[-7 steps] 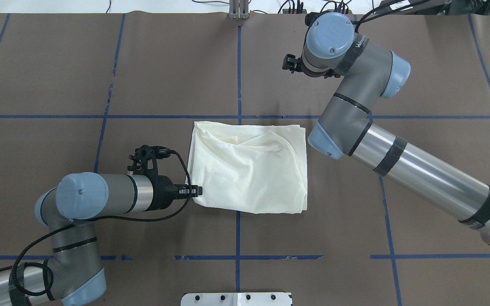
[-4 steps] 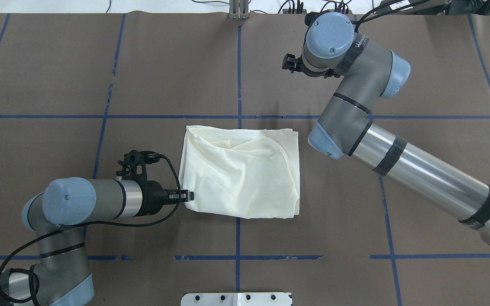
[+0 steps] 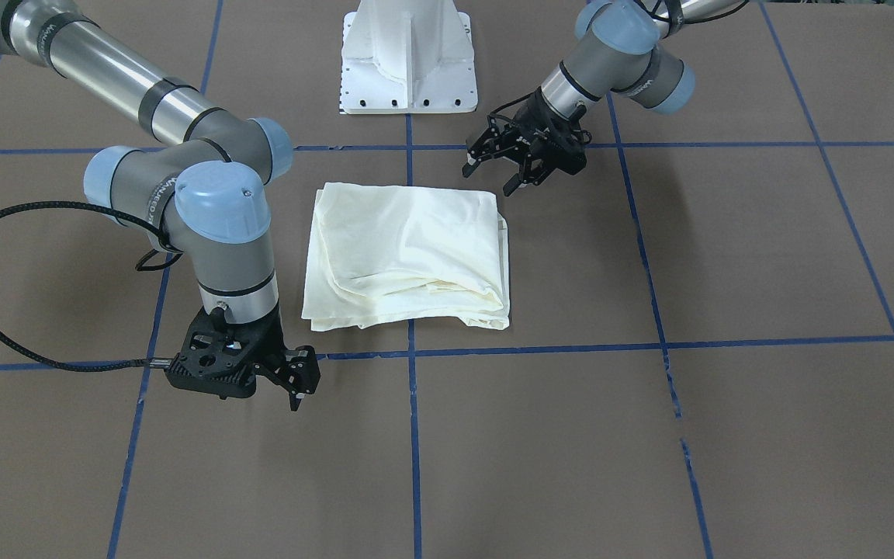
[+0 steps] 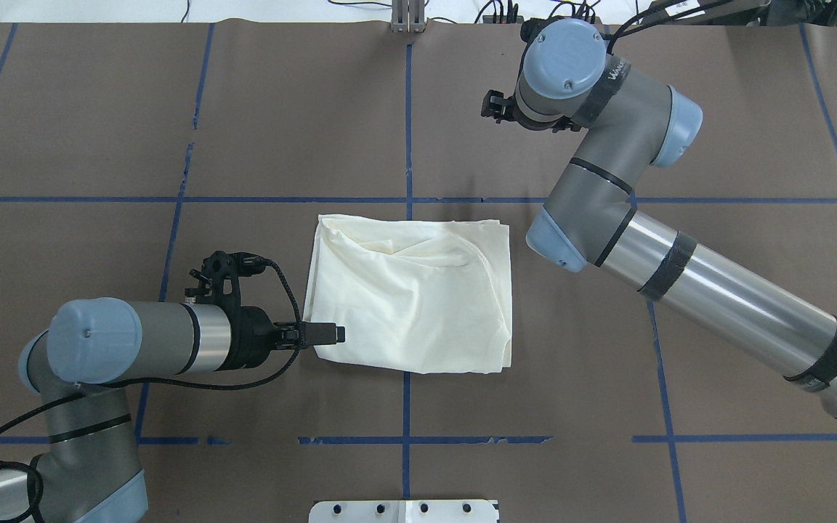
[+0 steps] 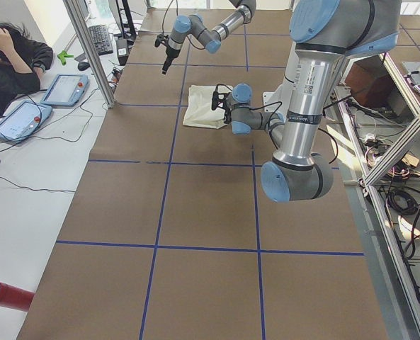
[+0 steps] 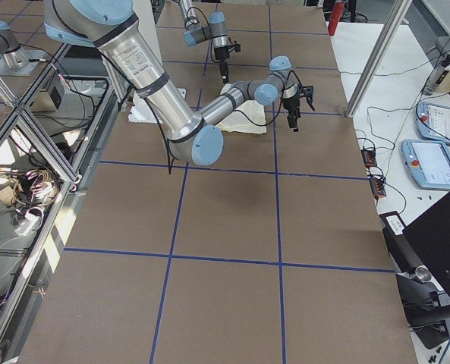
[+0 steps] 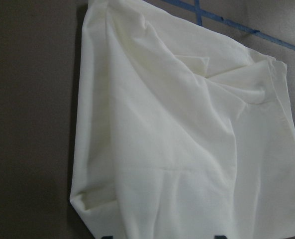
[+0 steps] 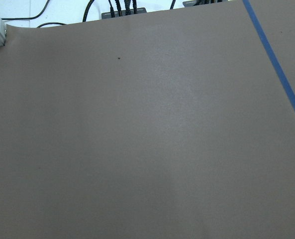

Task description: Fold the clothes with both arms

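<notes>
Folded cream shirt flat on table, plain side up.
Left gripper spread, just by one corner; right gripper well clear of it, wide open.

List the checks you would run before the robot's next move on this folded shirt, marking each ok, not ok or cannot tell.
1. The shirt lies folded in a compact rectangle on the table: ok.
2. The left gripper is open, jaws apart in its wrist view: ok.
3. The left gripper is free of the cloth at the shirt's corner: cannot tell.
4. The right gripper is clear of the shirt, over bare table: ok.
5. The right gripper is open: ok.
</notes>
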Controlling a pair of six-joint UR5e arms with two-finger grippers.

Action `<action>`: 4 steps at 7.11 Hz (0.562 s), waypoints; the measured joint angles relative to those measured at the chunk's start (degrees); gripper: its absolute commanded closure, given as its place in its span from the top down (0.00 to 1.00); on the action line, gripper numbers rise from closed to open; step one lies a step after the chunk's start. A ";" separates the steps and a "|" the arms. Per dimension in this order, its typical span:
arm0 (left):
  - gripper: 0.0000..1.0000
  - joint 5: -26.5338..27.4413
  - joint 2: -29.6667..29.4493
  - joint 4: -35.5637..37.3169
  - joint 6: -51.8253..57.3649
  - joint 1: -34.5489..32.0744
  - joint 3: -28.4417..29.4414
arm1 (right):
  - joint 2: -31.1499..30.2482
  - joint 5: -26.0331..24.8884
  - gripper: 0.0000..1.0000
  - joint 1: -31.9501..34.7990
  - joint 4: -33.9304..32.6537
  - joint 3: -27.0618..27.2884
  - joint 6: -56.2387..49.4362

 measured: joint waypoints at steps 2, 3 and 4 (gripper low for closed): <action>0.99 -0.07 -3.02 0.54 -2.07 0.39 1.43 | -0.07 0.00 1.00 0.01 0.00 0.04 0.01; 0.99 0.05 -5.22 0.58 -3.22 0.47 4.17 | -0.08 0.00 1.00 0.01 0.00 0.02 0.00; 0.99 0.13 -6.37 0.55 -3.64 0.52 6.43 | -0.12 0.00 1.00 0.01 0.00 0.00 -0.02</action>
